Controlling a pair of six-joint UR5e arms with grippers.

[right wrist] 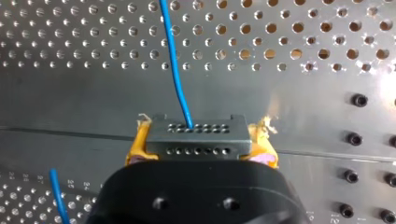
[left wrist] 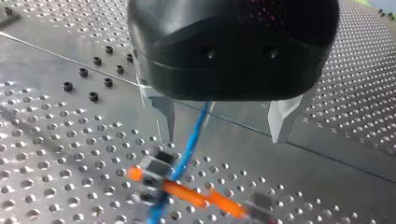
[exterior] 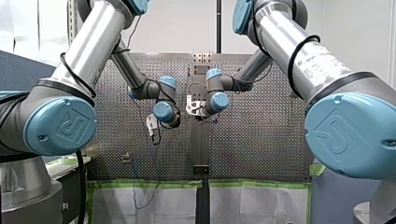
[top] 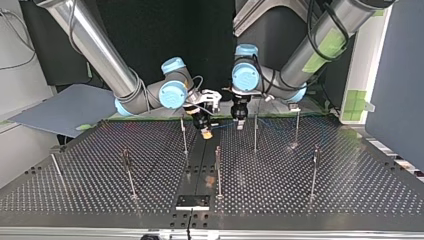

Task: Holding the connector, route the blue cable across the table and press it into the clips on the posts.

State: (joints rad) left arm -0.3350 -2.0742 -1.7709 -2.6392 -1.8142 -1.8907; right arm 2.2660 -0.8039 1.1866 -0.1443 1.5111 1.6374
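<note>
My right pincer (right wrist: 200, 135) is clenched on the connector (right wrist: 196, 145), yellow pads (right wrist: 137, 142) on both sides. The blue cable (right wrist: 175, 60) leaves the connector over the desk (right wrist: 289, 28). My left pincer (left wrist: 223, 128) hangs released, cable between its fingers (left wrist: 164, 119).

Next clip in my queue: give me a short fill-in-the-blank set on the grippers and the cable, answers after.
My right gripper clamps the connector between pads coloured ____. The cable leaving the connector is ____. My left gripper is ____, not shut, with the cable passing between its fingers. Under it the cable crosses a clip with ____ parts.
Missing words: yellow; blue; open; orange.
</note>
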